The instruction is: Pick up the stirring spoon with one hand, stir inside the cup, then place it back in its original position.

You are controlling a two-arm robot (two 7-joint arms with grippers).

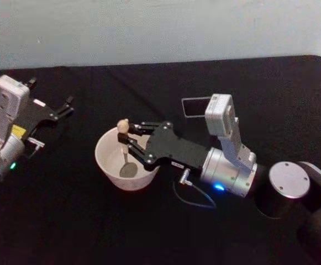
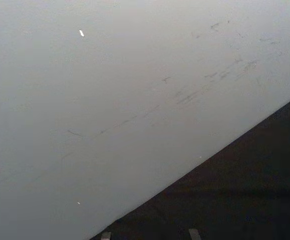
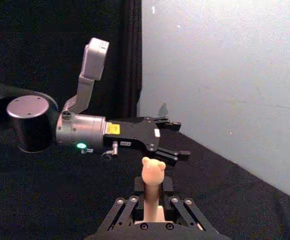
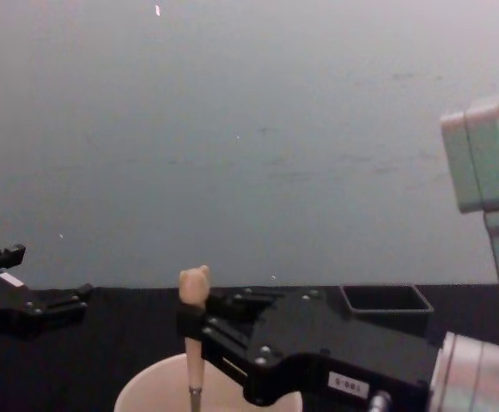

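A black table (image 1: 94, 232) fills the lower part of the head view, its far corner rounded at the upper right. A pale grey wall (image 1: 149, 27), faintly scuffed, runs across the top. A dark curtain (image 3: 60, 30) hangs at the upper left of the right wrist view.

The spoon (image 1: 126, 149) stands in the cup (image 1: 128, 182), holder (image 4: 401, 314) behind.
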